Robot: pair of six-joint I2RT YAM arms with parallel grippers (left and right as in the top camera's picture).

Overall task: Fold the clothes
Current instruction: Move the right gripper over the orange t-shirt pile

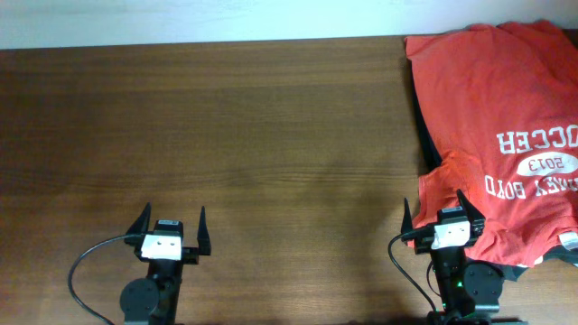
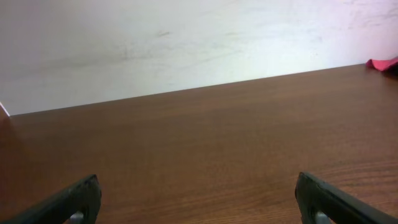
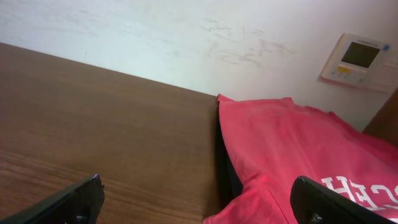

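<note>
**Orange-red shirt lies unfolded, both hands empty**

In the overhead view the orange-red T-shirt [image 1: 506, 117] lies spread and wrinkled on the brown table [image 1: 226, 135], from about 1 o'clock to 4 o'clock, and runs past the right edge. Its white block letters stand upside down: "OCCER" can be read, and under it an oval with "2013". A further line seems to end with "BOYD". A small white label [image 1: 567, 242] sits at the hem, its print too small to read.

The left hand [image 1: 173, 217], at 7 o'clock, has its fingers spread wide over bare wood and holds nothing. The right hand [image 1: 435, 209], at 5 o'clock, is also wide and empty, at the shirt's near edge.

The right wrist view shows a wall panel [image 3: 357, 60] with a small screen at 2 o'clock.
</note>
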